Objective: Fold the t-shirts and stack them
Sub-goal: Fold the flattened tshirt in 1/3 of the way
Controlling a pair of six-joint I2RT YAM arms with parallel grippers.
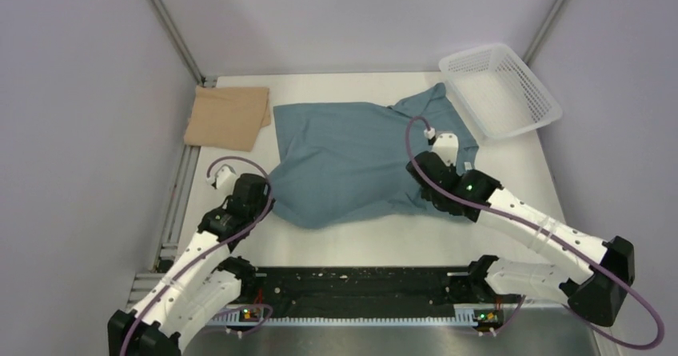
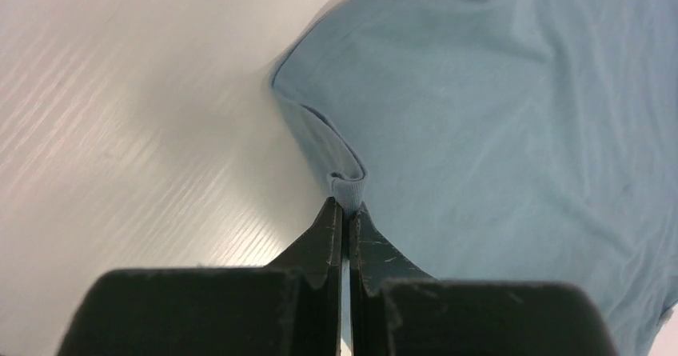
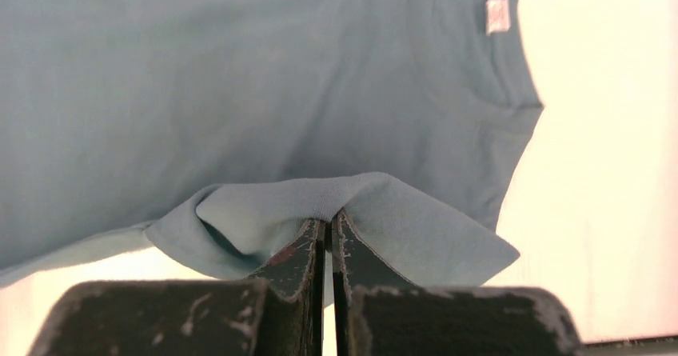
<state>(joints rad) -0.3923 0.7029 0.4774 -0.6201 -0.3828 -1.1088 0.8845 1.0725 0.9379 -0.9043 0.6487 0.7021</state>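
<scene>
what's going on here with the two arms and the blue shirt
Both arms are working on the teal-blue t-shirt, which lies spread out on the table. The left gripper is shut on the shirt's edge at its near left side. The right gripper is shut on a pinched fold of cloth at its near right side. The tan t-shirt lies folded at the far left corner. A white mesh basket sits at the far right.
</scene>
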